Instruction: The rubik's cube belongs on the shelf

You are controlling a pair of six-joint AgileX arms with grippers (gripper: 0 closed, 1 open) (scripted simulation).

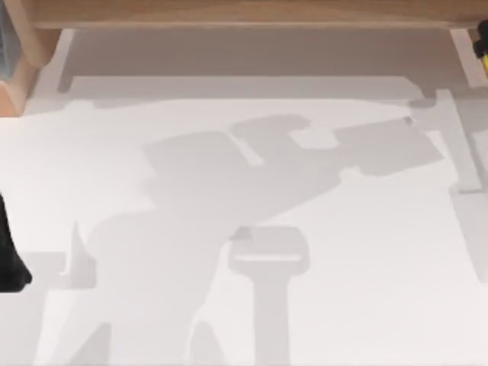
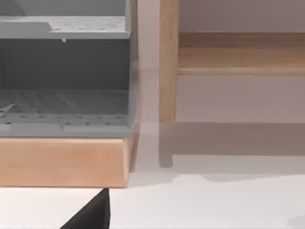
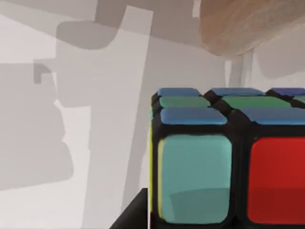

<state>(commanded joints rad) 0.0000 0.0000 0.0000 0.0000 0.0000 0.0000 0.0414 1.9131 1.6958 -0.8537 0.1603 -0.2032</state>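
The rubik's cube (image 3: 224,157) sits hard up against the right wrist camera, its blue, green, teal and red stickers framed in black, with a dark part of the right arm's fingers (image 3: 133,214) at its lower corner. Carried that close to the wrist, it looks to be held by the right gripper, though how the fingers close on it cannot be told from these pictures. In the top view a speck of yellow and black (image 1: 482,47) at the far right edge, just under the shelf's front edge, is probably the same cube. Beyond the cube, in the right wrist view, the white tabletop (image 3: 95,143) lies well below, crossed by grey arm shadows, and the wooden underside of the shelf (image 3: 248,24) hangs above and ahead of it. So the coming move turns on this: the cube is still lower than the board and must go up and onto its top. The right arm is the nearer one. The left arm is parked at the table's left edge (image 1: 11,259), facing a grey perforated rack (image 2: 64,71) on a wooden base; its fingers' state cannot be told.
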